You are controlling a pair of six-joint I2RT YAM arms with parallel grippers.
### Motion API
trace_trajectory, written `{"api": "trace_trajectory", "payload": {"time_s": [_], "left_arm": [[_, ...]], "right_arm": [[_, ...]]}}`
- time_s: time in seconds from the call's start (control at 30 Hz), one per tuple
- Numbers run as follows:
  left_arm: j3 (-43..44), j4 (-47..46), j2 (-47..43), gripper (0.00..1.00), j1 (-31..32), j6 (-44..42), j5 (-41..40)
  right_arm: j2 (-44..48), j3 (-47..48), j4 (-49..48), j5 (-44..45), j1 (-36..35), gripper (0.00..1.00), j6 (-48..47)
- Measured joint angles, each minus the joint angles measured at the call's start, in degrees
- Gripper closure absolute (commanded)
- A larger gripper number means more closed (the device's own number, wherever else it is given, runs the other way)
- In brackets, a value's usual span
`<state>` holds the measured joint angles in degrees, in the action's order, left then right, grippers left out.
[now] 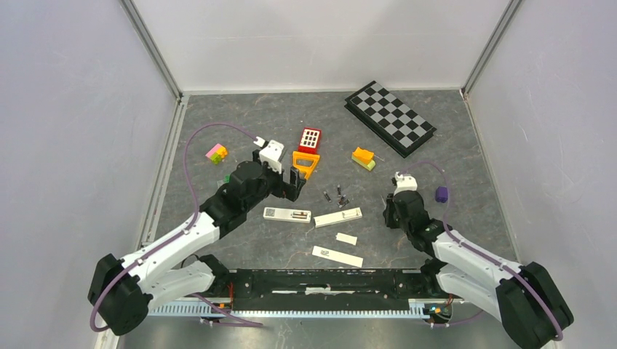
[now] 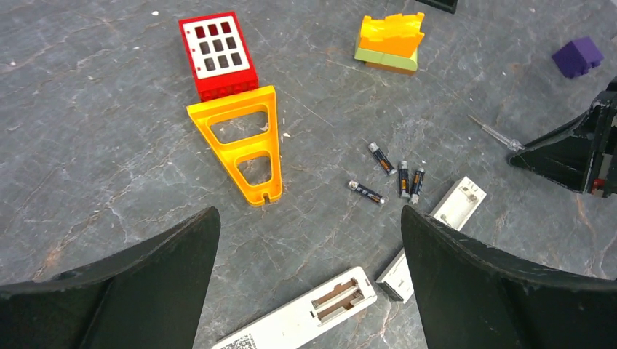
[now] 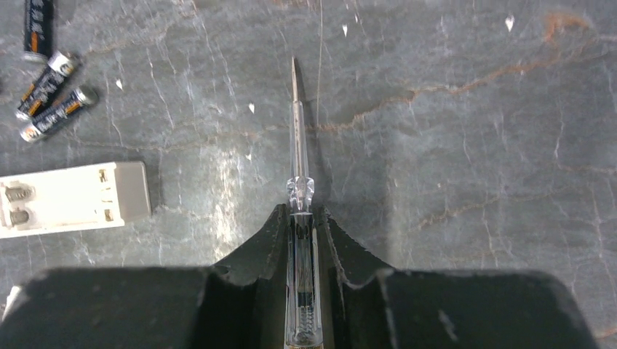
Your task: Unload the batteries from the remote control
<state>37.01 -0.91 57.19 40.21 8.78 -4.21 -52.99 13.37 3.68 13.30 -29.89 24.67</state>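
Note:
Several small dark batteries lie loose on the grey table, between the orange frame and the remotes; they also show in the top view and the right wrist view. A white remote lies with its open battery bay empty. A second white remote lies beside it, its bay also empty. My left gripper is open and empty above the first remote. My right gripper is shut on a thin clear-handled tool, to the right of the second remote.
An orange triangular frame and a red window block lie beyond the batteries. A yellow-green block, a purple block, a checkerboard, a pink-yellow block, and white covers also lie about.

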Motion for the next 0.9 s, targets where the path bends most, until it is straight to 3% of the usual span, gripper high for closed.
{"api": "trace_trajectory", "payload": {"time_s": [0.4,0.6,0.77,0.9], "left_arm": [[-1.0,0.0,-1.5,0.00,-0.7,1.1,-2.4],[-1.0,0.6,-2.6,0.00,-0.7,1.1,-2.3],[-1.5,0.1,-3.1,0.00,-0.8,1.7,-2.3],[-1.8,0.0,-3.0,0.00,-0.8,2.1,-2.0]], "right_arm": [[-9.4,2.8,-7.1,-1.7,0.1,0.79,-3.0],[-8.8,3.1,-6.0,-1.9,0.1,0.65,-3.8],[-7.1,3.4,-2.9,-4.3,0.1,0.66,-6.4],[-7.0,3.4,-2.5,-5.4,0.2,0.72,-7.7]]}}
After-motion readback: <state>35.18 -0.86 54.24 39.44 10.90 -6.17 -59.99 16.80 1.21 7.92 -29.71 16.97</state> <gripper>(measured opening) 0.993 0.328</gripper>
